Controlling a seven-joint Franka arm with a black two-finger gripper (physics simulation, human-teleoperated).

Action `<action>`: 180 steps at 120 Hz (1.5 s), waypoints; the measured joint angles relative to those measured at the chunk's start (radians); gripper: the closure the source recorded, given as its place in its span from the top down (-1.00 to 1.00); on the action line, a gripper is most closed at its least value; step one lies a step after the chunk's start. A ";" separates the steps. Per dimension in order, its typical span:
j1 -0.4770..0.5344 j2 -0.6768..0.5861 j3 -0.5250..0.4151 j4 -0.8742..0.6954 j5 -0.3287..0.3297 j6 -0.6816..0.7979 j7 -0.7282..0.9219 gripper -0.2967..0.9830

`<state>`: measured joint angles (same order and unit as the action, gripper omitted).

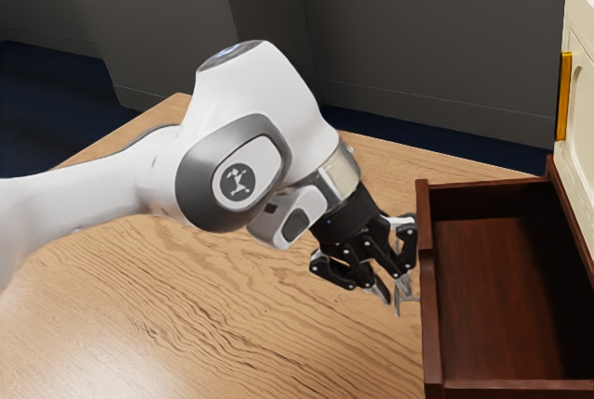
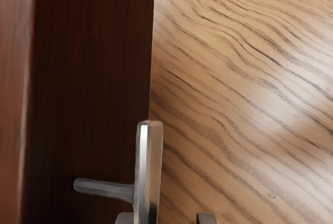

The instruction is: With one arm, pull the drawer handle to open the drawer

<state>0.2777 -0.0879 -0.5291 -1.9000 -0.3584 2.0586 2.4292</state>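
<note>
claw: fingers spread, handle between them, nearer one – no grip
drawer: standing well out, its inside in view
slip risk: an unclosed claw could slide off the handle if it tugs sideways
jolt risk: drawer perhaps near its stop – more pull could strain it
bench: pale wood, dark wavy grain
room: grey wall, dark blue floor

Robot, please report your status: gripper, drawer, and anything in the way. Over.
Gripper open, handle between the fingers, a gap on one side. Drawer standing open. In its path: the gripper itself, at the front.
</note>
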 joint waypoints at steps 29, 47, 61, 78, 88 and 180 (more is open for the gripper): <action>0.002 -0.009 0.024 -0.004 -0.005 -0.005 0.013 -0.44; -0.001 -0.022 0.037 -0.020 -0.006 -0.006 0.020 -0.43; 0.003 -0.028 0.039 -0.022 -0.006 -0.007 0.023 -0.44; 0.003 -0.042 0.039 -0.021 -0.005 -0.009 0.027 -0.36; -0.002 -0.082 0.044 -0.015 -0.007 -0.017 0.028 -0.26; -0.256 0.039 0.530 0.480 0.405 -0.691 -0.875 0.50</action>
<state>0.0221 -0.0492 0.0008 -1.4195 0.0465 1.3680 1.5543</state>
